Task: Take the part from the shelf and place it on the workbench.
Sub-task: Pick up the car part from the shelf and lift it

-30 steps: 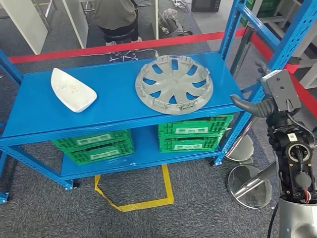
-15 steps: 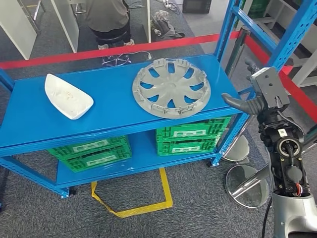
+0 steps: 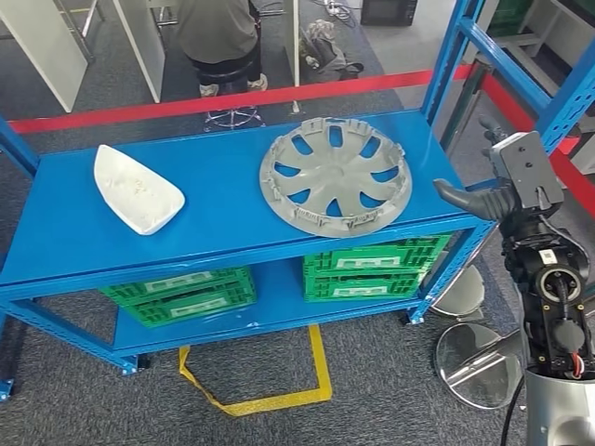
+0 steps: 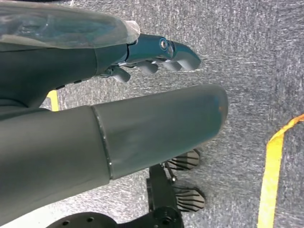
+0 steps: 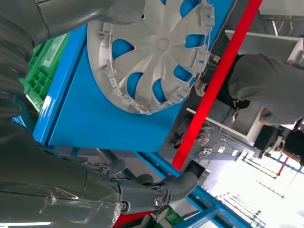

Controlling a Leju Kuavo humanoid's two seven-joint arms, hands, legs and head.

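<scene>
A grey hubcap (image 3: 336, 177) lies flat on the right half of the blue shelf's top board (image 3: 218, 195). A white curved part (image 3: 137, 190) lies on the left half. My right hand (image 3: 516, 181) is raised just past the shelf's right end, level with the board, holding nothing, its thumb pointing toward the hubcap. The right wrist view has the hubcap (image 5: 154, 47) on the blue board (image 5: 100, 118) off to the thumb's side of my right hand. My left hand (image 4: 107, 133) hangs over grey carpet, fingers (image 4: 165, 50) straight and holding nothing.
Green crates (image 3: 178, 290) (image 3: 372, 265) stand on the lower shelf. A red barrier band (image 3: 210, 98) runs behind the shelf, where a person (image 3: 218, 28) sits on a stool. Yellow floor tape (image 3: 281, 395) marks a square in front. Chrome stool bases (image 3: 477, 362) and the shelf's blue end frame stand at right.
The whole picture has swayed left and back right, so the camera moved. My right hand stays raised beside the shelf's right end. The hubcap and white part lie where they were.
</scene>
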